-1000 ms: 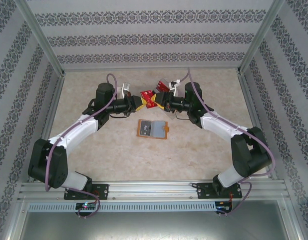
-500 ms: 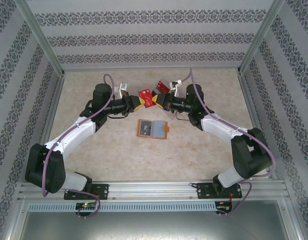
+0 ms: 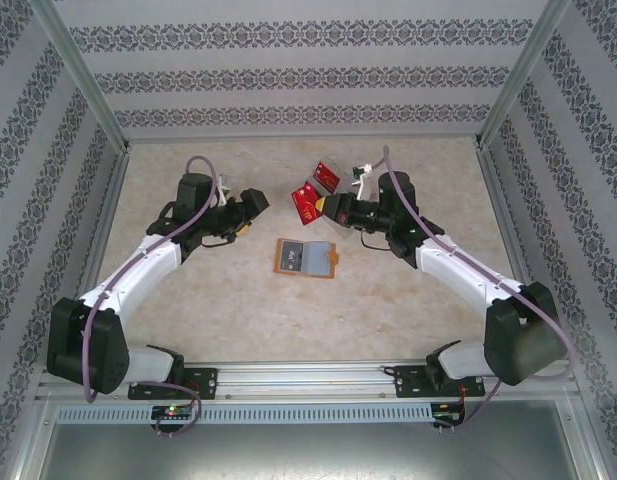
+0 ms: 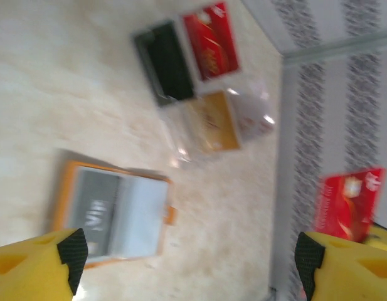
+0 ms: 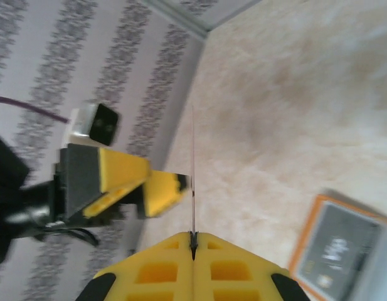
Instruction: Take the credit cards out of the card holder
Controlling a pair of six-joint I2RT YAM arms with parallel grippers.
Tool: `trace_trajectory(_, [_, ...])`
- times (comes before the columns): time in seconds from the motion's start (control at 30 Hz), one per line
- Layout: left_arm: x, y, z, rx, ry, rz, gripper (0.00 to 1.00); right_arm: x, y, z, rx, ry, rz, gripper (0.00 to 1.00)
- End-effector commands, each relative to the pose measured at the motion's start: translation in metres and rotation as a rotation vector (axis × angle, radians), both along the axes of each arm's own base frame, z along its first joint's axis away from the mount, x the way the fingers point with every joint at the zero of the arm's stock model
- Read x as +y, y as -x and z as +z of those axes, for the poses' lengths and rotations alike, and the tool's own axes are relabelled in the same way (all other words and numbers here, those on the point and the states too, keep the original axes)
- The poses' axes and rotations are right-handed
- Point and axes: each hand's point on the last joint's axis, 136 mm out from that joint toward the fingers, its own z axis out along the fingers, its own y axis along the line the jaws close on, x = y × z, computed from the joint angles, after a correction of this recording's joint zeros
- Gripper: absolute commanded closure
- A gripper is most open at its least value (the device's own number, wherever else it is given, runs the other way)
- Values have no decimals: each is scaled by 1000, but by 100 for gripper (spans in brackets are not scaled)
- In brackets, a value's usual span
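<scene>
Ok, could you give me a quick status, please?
Left gripper open, empty. Right gripper shut on red card. Card holder open on table. Nothing blocking.

- Table (image 3: 238, 290): pale beige, marbled top.
- Card holder (image 3: 305, 258): lies open and flat near the middle, grey pockets facing up.
- Clear plastic tray (image 4: 251, 122): sits farther back, apart from the holder, with 3 cards in it: dark card (image 4: 165, 63), red card (image 4: 211, 41), gold card (image 4: 213, 122).

This is a robot test booth in a lab rather than a home. A beige marbled desk (image 3: 288, 310) is boxed in by aluminium posts (image 3: 83, 75) and grey patterned wallpaper (image 3: 308, 75). The left arm (image 3: 138, 265) and right arm (image 3: 468, 275) are bolted to a slotted metal rail (image 3: 308, 378).
</scene>
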Motion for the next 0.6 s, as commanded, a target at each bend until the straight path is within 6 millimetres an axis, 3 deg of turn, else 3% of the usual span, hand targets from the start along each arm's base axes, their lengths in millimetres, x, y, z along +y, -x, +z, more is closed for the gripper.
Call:
trace_trajectory(0.0, [49,12,-34,47,-224,74,7,-24,-10,-15,-104,289,-59,100])
trace_trajectory(0.17, [75,25,-54,92,-296,99,1,-45,-46,-19,-216,572,-109,100])
trace_trajectory(0.4, [87,32,-58,111,-334,81,1,-36,-103,-7,-298,666,-36,100])
trace_trajectory(0.57, [87,25,-60,113,-329,52,1,-34,-142,-19,-333,706,11,100])
